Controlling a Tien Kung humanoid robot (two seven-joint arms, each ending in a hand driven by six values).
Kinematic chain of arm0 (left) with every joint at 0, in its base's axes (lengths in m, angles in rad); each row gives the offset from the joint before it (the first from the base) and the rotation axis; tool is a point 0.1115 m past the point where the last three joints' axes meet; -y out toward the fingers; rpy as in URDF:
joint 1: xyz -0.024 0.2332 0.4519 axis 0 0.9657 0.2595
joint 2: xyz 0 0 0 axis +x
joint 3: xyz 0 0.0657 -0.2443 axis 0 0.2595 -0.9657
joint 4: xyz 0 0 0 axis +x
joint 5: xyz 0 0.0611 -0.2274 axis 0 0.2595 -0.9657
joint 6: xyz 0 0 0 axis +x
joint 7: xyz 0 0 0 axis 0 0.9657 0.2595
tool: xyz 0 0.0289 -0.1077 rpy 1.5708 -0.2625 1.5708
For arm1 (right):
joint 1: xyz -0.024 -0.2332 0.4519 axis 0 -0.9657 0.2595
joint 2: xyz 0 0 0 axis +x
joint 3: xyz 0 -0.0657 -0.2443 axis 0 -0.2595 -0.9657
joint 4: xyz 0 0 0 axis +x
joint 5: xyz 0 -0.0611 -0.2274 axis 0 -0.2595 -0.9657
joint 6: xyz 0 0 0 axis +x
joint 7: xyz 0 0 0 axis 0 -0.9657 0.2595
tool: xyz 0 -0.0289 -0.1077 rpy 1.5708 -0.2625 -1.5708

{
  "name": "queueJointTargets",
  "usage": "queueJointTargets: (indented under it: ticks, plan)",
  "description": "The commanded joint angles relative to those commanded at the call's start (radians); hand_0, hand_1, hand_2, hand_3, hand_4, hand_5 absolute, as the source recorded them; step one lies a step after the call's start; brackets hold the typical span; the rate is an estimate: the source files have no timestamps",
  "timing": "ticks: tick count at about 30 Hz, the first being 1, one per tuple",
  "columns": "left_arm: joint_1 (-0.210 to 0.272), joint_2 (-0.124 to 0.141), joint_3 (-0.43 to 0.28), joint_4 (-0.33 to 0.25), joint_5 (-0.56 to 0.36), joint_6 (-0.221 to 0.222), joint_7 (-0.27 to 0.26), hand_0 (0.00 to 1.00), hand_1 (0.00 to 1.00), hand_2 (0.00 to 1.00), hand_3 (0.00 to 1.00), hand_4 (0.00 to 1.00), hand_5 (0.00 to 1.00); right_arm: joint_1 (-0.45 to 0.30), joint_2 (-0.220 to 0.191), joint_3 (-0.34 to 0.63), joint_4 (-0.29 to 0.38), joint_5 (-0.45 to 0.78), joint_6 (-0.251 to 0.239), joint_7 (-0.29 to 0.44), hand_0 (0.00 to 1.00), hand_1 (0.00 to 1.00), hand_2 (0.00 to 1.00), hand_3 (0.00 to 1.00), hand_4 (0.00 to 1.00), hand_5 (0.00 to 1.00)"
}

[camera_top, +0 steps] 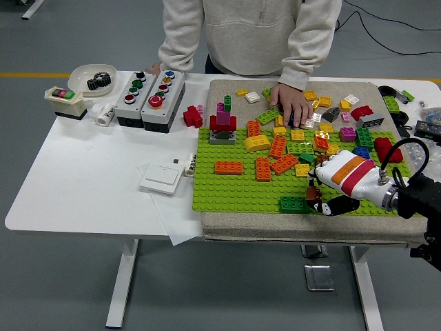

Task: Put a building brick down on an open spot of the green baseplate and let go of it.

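Right hand (329, 185), white shell with orange and red bands, reaches in from the right edge over the near right part of the flat green studded baseplate (234, 189). Its fingers are curled around a small dark brown building brick (313, 194), which sits low over the plate; whether it touches the studs cannot be told. The brown brick is just beside the right end of a dark green rectangular brick (294, 204) lying on the near part of the plate.

Left hand is out of frame.

The baseplate lies on a beige fabric mat (289, 231) on the white tabletop (83, 172). On the plate: an orange rectangular brick (228, 167) left of centre, a yellow curved brick (257, 143), a red and magenta stacked tower topped with green (223, 121) at the far left corner. Many loose bricks are scattered on the far right part.

A person in a light grey sweatshirt (248, 31) stands at the far side; one hand (289, 103) rests palm down among loose bricks on the mat's far part.

On the left of the tabletop: two grey push-button control boxes (149, 91), a white bowl holding a dark gear (92, 79), a white wall switch plate (163, 178).
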State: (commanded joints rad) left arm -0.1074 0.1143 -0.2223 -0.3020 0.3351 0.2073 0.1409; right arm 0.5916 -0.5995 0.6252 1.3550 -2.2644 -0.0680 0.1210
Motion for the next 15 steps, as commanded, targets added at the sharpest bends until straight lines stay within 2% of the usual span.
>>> queueJointTargets:
  ticks: [15]
  plan:
    - [-0.003, 0.001, 0.003, -0.002, -0.004, 0.001, -0.002, 0.752, 0.763, 0.792, 0.686, 0.785, 0.746, 0.022, 0.036, -0.028, -0.038, 0.001, -0.001, 0.004, 0.244, 0.402, 0.51, 0.53, 0.694, 0.558]
